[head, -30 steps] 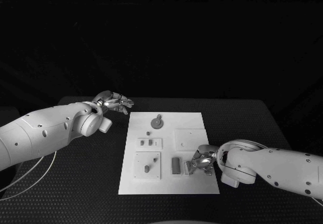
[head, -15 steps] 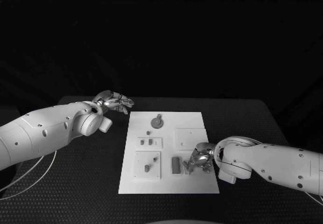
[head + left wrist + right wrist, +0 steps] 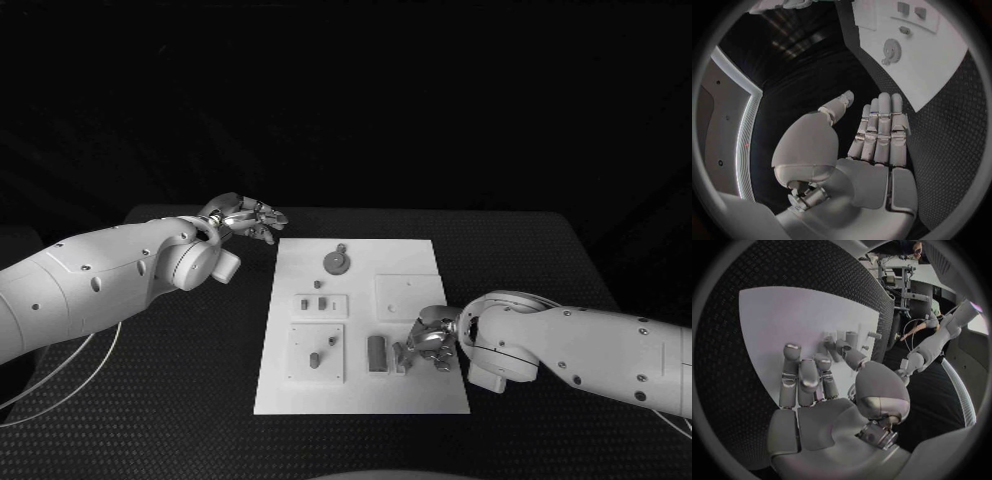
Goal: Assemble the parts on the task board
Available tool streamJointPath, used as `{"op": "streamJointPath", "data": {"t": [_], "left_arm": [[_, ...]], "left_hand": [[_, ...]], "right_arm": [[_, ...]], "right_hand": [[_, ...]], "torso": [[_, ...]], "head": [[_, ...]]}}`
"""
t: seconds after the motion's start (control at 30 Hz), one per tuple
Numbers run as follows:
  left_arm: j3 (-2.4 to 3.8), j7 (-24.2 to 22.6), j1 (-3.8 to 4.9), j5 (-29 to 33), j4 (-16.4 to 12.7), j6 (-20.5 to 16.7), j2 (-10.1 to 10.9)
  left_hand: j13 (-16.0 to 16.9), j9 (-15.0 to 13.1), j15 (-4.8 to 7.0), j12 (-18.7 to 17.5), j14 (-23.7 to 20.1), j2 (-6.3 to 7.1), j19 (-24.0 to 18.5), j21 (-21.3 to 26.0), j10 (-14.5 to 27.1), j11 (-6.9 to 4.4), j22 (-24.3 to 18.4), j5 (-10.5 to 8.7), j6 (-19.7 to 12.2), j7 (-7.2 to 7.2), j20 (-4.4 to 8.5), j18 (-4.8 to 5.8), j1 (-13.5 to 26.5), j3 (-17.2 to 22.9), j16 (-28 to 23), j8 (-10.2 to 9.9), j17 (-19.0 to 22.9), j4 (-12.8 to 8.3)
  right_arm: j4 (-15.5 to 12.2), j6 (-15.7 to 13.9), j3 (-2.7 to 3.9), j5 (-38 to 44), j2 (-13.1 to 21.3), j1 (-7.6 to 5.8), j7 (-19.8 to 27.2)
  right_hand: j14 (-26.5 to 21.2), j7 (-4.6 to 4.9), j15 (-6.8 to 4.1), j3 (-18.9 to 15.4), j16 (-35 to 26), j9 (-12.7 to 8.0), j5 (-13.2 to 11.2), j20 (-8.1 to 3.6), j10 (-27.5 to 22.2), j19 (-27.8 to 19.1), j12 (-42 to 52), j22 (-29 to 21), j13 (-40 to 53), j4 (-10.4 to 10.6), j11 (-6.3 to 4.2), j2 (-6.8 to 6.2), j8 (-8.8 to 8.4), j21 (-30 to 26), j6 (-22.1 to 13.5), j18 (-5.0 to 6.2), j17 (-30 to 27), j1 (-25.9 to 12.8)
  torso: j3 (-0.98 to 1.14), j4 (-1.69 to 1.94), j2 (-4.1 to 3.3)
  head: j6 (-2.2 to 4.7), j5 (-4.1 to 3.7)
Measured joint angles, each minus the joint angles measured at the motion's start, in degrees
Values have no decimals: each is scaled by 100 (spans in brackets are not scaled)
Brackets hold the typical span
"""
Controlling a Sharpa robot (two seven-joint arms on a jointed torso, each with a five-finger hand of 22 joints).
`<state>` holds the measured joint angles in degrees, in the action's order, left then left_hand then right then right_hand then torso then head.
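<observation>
A black counter (image 3: 548,260) carries a white task board (image 3: 411,395) at its middle. At far left, the left hand (image 3: 242,217) hovers off the board's far-left corner; the left wrist view shows it released, fingers (image 3: 879,131) straight and together, holding nothing. A gear-shaped part (image 3: 335,263) lies near the board's far edge. Further right, the right hand (image 3: 430,343) hovers over the board's near-right area beside an upright grey block (image 3: 376,353) — whether it grasps anything, I cannot tell.

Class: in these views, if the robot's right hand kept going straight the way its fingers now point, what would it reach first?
Most likely the upright grey part just beyond the right hand, standing in the task board. The fingers seem nearly on it already, though depth is unclear.
</observation>
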<state>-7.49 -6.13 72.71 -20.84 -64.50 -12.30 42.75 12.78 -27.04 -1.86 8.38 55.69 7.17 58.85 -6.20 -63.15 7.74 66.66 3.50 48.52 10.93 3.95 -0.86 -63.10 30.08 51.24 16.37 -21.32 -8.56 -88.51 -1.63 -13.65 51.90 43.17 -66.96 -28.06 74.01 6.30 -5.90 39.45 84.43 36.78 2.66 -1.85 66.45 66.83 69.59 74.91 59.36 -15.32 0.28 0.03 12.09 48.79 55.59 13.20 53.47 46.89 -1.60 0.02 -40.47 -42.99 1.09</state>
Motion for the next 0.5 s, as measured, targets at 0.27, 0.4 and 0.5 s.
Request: {"op": "streamJointPath", "data": {"t": [0.27, 0.4, 0.5], "left_arm": [[0, 2, 0, 0, 0, 4, -2], [0, 3, 0, 0, 0, 6, -3], [0, 4, 0, 0, 1, 7, -4]], "left_hand": [[-5, 0, 0, 0, 0, 0, 0, 0, 0, 0, -1, 0, 0, 0, 0, 0, 0, 0, 0, 0, 1, 0], [-4, 0, 0, 0, 0, 0, 0, 0, 0, 0, -1, 0, 0, 0, -1, 0, 0, 0, 0, 0, -5, 0], [-4, 0, 0, 0, 0, 0, 0, 0, 0, 0, 2, 0, 0, 0, -1, 0, 0, 0, 0, 0, -5, 0]], "right_arm": [[-15, 85, -2, 83, -9, 3, -5], [-20, 117, -2, 106, -9, 3, 2], [-22, 136, -4, 118, -8, 3, 11]], "right_hand": [[33, -15, -13, 10, 0, 0, 0, 1, 22, 61, -1, 0, -6, 341, -20, -312, -18, 0, 99, 1, -11, -385], [30, -54, -16, 47, 0, -1, 0, 1, 10, 61, -1, 0, -6, 378, -50, -319, -12, 0, 140, 1, -14, -391], [11, -55, -35, 47, 0, -1, 0, 1, 10, 61, -1, 0, -6, 378, -50, -319, 12, 0, 141, 1, -22, -391]], "torso": [[7, -4, 0], [8, -4, 0], [8, -4, 0]], "head": [[-5, -5], [-5, -6], [-6, -6]]}}
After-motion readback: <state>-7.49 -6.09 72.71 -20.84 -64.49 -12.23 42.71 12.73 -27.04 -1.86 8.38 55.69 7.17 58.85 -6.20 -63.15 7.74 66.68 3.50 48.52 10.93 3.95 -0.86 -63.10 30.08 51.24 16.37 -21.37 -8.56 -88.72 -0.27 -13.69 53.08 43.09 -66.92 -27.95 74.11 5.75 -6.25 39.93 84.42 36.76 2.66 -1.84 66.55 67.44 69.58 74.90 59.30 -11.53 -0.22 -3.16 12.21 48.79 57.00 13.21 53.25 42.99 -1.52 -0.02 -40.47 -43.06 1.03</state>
